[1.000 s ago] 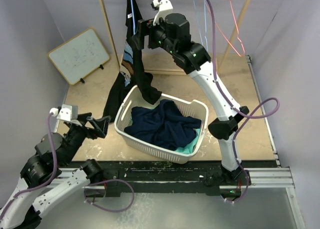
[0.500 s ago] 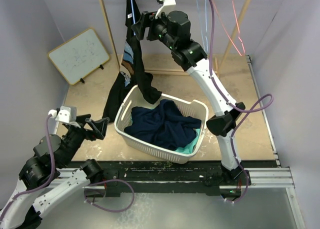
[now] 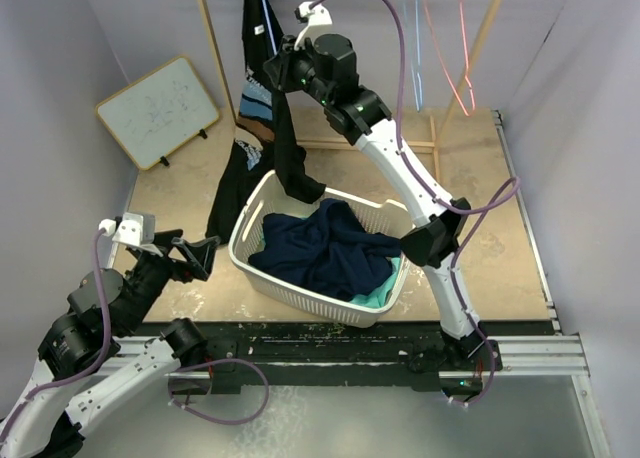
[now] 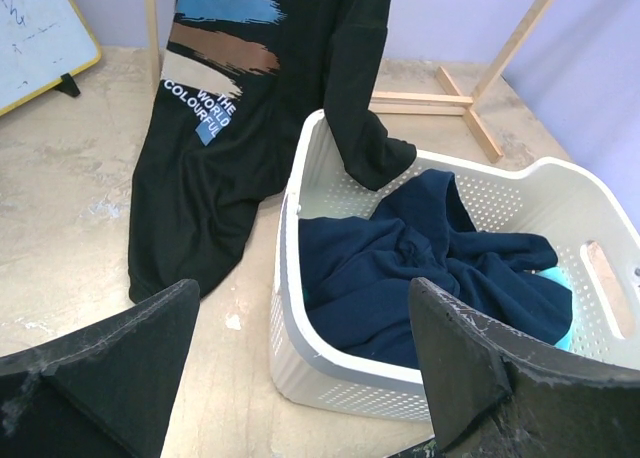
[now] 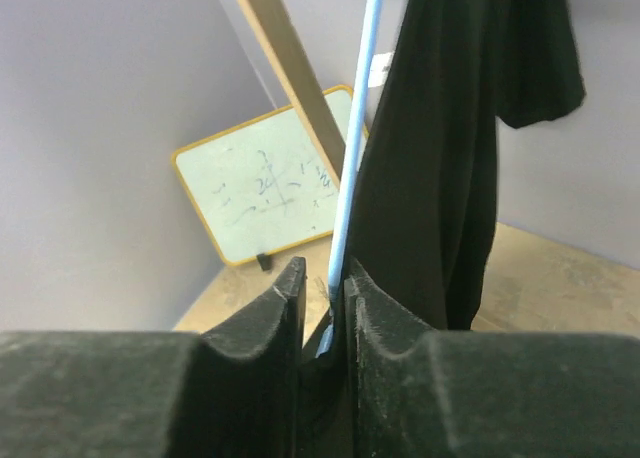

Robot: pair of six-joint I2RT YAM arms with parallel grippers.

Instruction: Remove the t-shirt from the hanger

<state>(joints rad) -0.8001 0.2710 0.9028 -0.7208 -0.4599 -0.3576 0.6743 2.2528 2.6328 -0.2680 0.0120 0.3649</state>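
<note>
- the right claw [image 5: 322, 296] is pressed nearly together, pinching the thin shaft of the blue hanger [image 5: 357, 128] between its two fingers; dark cloth also appears to sit low in the gap.
- the left claw [image 4: 300, 308] is spread wide and holds nothing.
- the t-shirt [image 3: 268, 98], black with a striped print, hangs from the blue hanger beside the rack post [image 5: 285, 73] at the back left. its hem rests on the table [image 3: 470, 208] and one sleeve drapes over the rim of the basket [image 3: 248, 240].
- reason for the grip, as a judgement: clamping the hanger fixes it, so the cloth can be drawn off without the wire swinging.
- the basket stands just right of the shirt, already holding a navy garment [image 3: 325, 248], which suggests it is the drop point.
- right arm pose: extended upward and across to the left, wrist high, fingers pointing at the hanger.
- left arm pose: folded low at the near left corner, claw aimed toward the basket and the shirt's lower part, apart from both.
</note>
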